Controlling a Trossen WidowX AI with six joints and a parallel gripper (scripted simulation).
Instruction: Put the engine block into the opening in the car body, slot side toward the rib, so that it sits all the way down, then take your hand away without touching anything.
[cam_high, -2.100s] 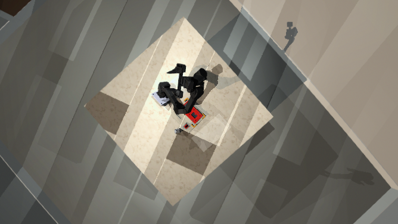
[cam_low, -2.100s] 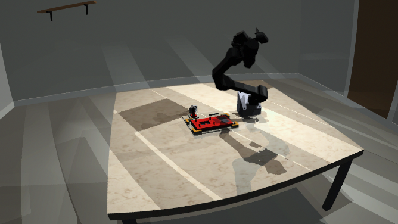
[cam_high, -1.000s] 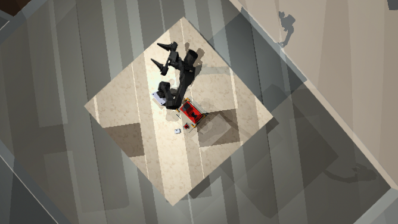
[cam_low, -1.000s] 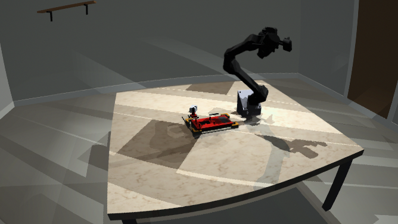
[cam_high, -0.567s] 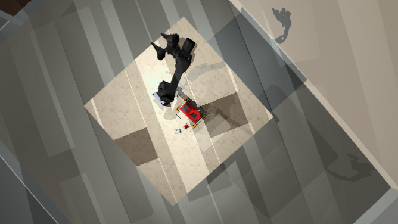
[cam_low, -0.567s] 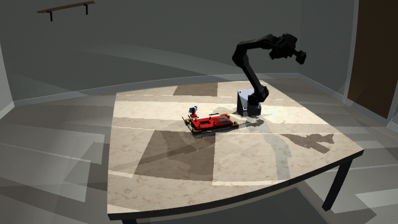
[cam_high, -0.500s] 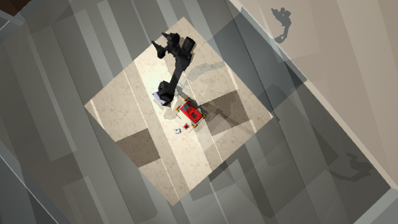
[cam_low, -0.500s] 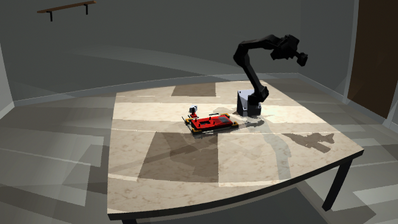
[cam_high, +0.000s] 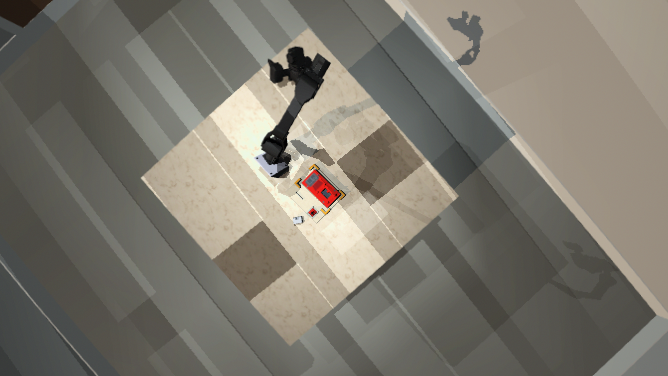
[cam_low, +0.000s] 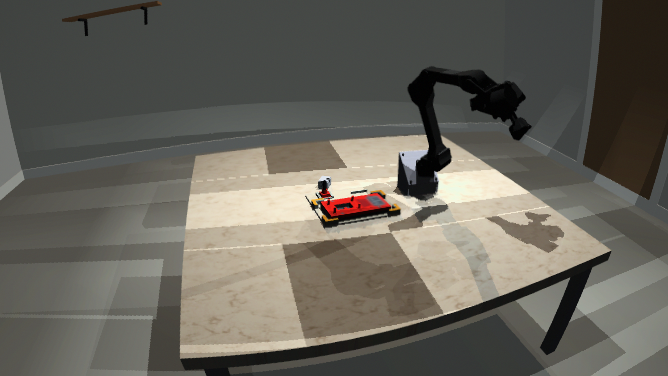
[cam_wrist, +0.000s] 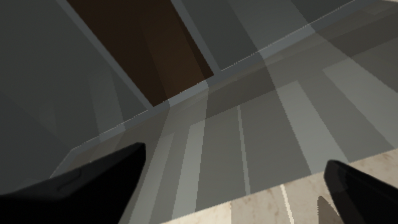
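Observation:
The red car body (cam_high: 316, 188) (cam_low: 366, 202) lies flat between orange corner pieces. Its rectangular opening (cam_high: 326, 193) (cam_low: 343, 205) shows dark grey inside; whether anything sits in it is too small to tell. A small light grey and black block (cam_high: 298, 220) (cam_low: 324, 181), which may be the engine block, is beside a small red piece (cam_high: 312, 212) (cam_low: 324, 193), off one end of the car. Slot and rib cannot be made out. My gripper (cam_high: 283, 62) (cam_low: 518, 125) (cam_wrist: 233, 159) is open and empty, raised far from the car, beyond the arm's base.
The arm's light grey base (cam_high: 267, 164) (cam_low: 411, 164) stands close to the car's other end. A thin dark rod (cam_high: 299, 195) (cam_low: 359, 191) lies beside the car. The table's edge (cam_wrist: 280, 184) and the floor show in the wrist view, with a brown door (cam_wrist: 165, 55) beyond.

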